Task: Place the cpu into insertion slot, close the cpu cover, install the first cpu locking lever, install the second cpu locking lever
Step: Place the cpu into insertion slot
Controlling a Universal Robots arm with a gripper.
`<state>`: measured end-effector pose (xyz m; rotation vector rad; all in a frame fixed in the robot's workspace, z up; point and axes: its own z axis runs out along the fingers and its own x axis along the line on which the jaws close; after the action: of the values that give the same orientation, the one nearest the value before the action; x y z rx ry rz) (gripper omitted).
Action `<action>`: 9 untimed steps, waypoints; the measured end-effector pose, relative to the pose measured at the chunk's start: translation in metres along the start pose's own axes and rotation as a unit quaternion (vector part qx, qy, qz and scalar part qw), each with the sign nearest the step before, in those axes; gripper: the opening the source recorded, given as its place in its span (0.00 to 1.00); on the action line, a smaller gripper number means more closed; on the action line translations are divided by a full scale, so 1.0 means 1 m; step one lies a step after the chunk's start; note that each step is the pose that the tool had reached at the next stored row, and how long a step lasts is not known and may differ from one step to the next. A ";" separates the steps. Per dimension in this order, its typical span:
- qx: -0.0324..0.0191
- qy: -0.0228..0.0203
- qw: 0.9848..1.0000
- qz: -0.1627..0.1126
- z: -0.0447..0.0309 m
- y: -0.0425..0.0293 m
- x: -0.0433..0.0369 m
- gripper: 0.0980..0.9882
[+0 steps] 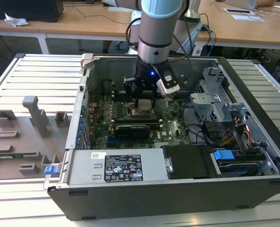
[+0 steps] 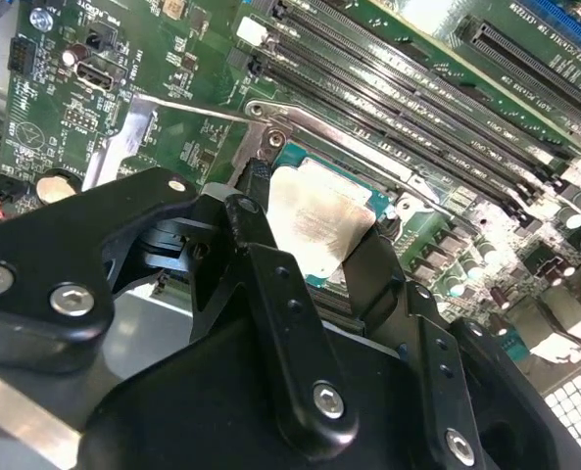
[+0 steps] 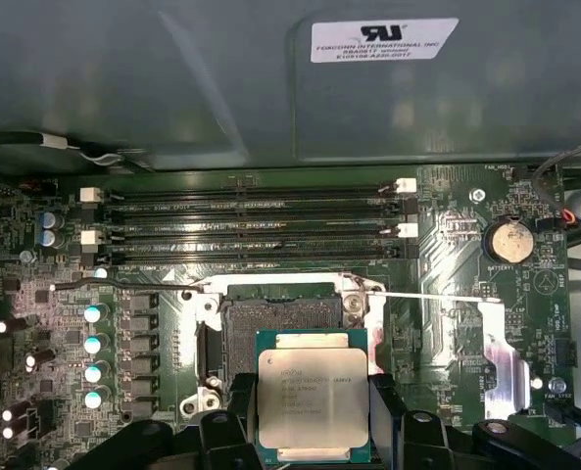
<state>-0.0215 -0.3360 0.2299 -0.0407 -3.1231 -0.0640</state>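
The cpu (image 3: 313,401) is held between two black fingers (image 3: 385,401), one edge overlapping the open insertion slot (image 3: 280,311). Long black memory slots (image 3: 251,223) are seen beside it.

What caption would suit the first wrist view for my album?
The gripper holds the cpu close to the empty insertion slot.

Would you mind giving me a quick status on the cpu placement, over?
Gripper shut on the cpu. Chip held at the edge of the insertion slot, not yet seated. Slot uncovered, dark centre showing.
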 end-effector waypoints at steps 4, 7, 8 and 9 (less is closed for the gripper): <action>0.004 0.000 1.000 0.000 0.0009 0.0081 0.0002 0.50; 0.004 0.000 1.000 0.000 0.0010 0.0097 0.0002 0.50; 0.004 0.000 1.000 0.000 0.0011 0.0097 0.0002 0.50; 0.004 0.000 1.000 0.000 0.0011 0.0098 0.0002 0.50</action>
<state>-0.0215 -0.3262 0.2292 -0.0408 -3.1234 -0.0513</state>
